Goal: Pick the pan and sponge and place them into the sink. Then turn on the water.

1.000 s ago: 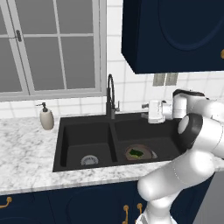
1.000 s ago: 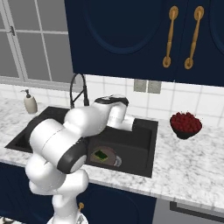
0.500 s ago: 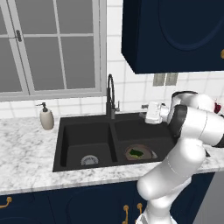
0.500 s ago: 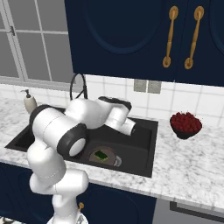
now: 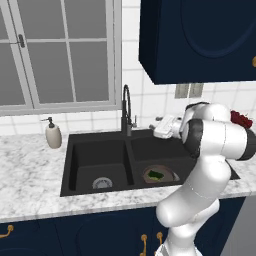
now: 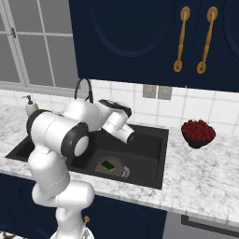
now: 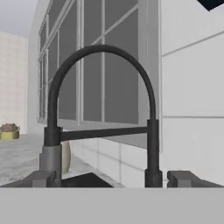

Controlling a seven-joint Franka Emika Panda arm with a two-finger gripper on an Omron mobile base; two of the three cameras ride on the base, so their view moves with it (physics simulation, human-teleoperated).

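The dark brown pan (image 5: pixel 160 175) (image 6: pixel 111 166) lies in the right basin of the black sink (image 5: pixel 70 150) (image 6: pixel 153 154). The green-and-yellow sponge (image 5: pixel 154 174) (image 6: pixel 108 165) rests inside it. My gripper (image 5: pixel 157 127) (image 6: pixel 107 103) hovers above the right basin, level with the dark gooseneck faucet (image 5: pixel 125 111) (image 6: pixel 84 91) and pointing at it. In the hand view the faucet (image 7: pixel 101 51) stands close ahead, and the gripper (image 7: pixel 112 180) is open and empty, its fingertips (image 7: pixel 41 178) wide apart. I see no water at the spout.
A beige soap dispenser (image 5: pixel 52 135) (image 6: pixel 31 106) stands on the marble counter left of the sink. A dark bowl of red fruit (image 6: pixel 198 133) (image 5: pixel 240 119) sits on the counter to the right. Tiled wall and window rise behind the faucet, with blue cabinets overhead.
The hand has moved left over the right basin, closer to the faucet, and the elbow has swung round. Pan and sponge have stayed put. The jaws have stayed open.
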